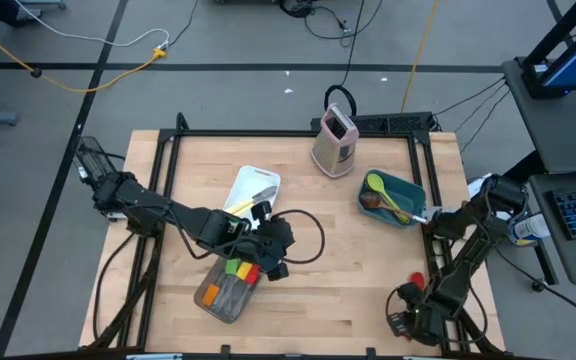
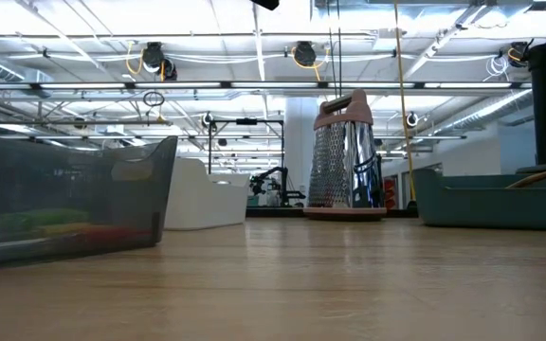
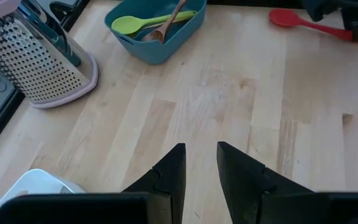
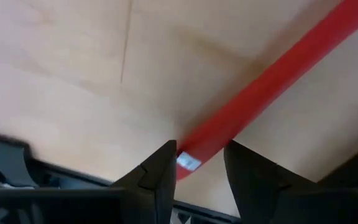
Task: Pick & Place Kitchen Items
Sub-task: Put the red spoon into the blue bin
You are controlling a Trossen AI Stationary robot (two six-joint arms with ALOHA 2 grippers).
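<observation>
Gripping the long red plastic spoon [image 4: 260,102] by its handle, the right gripper [image 4: 197,165] sits at the table's near right corner; left gripper [image 3: 201,171] hovers open, empty, farther off.

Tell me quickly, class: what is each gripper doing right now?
Left gripper: open, empty, above the table.
Right gripper: closed on the red spoon, at the table's near right corner.
</observation>
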